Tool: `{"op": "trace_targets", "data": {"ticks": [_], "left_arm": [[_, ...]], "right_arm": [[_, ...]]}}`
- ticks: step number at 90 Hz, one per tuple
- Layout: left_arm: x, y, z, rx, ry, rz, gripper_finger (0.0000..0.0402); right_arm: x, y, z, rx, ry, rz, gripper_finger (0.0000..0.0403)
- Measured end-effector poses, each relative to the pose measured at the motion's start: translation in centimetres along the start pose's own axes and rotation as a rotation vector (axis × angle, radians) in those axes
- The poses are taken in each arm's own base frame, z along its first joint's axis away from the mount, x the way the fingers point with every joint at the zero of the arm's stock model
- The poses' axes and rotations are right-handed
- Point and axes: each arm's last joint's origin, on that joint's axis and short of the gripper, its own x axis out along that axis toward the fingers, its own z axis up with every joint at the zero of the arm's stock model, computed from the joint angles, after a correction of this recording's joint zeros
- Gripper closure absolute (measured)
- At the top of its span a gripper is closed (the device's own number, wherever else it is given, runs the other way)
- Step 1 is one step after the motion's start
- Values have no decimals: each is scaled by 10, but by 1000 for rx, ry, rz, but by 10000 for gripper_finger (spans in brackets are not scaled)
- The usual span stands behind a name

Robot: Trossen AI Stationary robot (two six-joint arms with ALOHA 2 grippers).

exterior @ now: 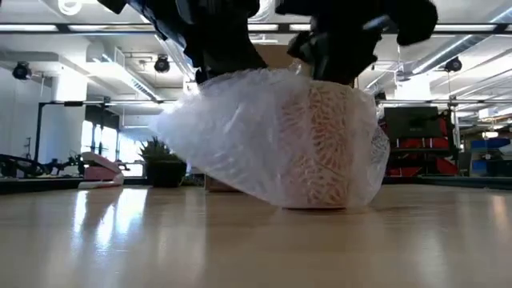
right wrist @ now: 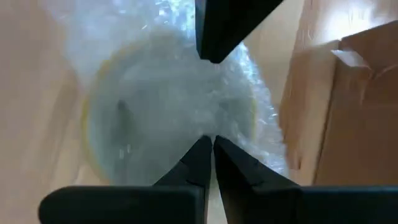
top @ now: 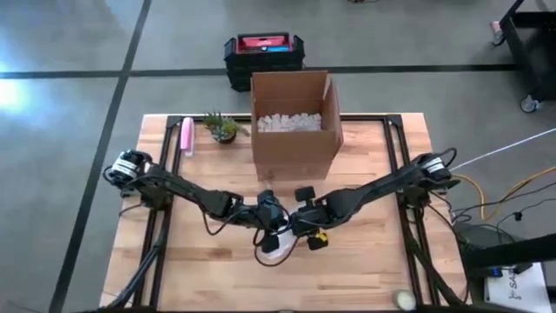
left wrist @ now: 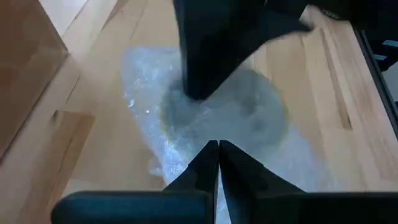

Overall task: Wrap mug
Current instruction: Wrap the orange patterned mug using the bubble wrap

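At the near middle of the pale wooden slatted table (top: 365,269) stands the yellow mug (exterior: 332,152), upright and draped in a sheet of clear bubble wrap (exterior: 240,144) that covers its top and sides and trails off to one side on the boards; in the low view the patterned wall of the mug shows through the plastic, and the base rests on the tabletop. Both dark arms meet right over it. The left gripper (left wrist: 218,149) hangs above the mug's mouth with its two fingers pressed together, their tips pinching the bubble wrap at the rim. The right gripper (right wrist: 209,144) comes in from the other side, likewise with fingers drawn tight together on the wrap over the mug's opening — in each wrist view the other arm's dark finger also reaches down onto the plastic across from it. From above, the two grippers sit touching or nearly so over the bundle, a bit of white wrap (top: 272,252) and a spot of yellow showing beneath them. Farther back, just beyond the arms, stands an open brown cardboard box (top: 294,130) with white packing peanuts (top: 289,123) inside. To its left near the far edge are a small green potted plant (top: 223,128) and a pink oblong object (top: 187,136) lying flat. Beyond the table, on the grey floor, sits a black crate with a red and blue lid (top: 264,54).
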Motion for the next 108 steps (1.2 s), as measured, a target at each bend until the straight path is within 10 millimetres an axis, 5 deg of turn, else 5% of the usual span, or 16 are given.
{"op": "trace_targets", "data": {"ticks": [20, 51, 64, 108], "left_arm": [[0, 0, 0, 10, 1, 0, 402], [0, 0, -1, 14, 9, 2, 402], [0, 0, -1, 13, 9, 2, 402], [-22, -2, 4, -1, 36, -30, 402]], "right_arm": [[20, 4, 1, -45, 55, -2, 394], [-60, -6, 4, -3, -64, 24, 394], [-65, -8, 10, 36, -145, 18, 394], [23, 12, 19, -21, 39, 53, 394]]}}
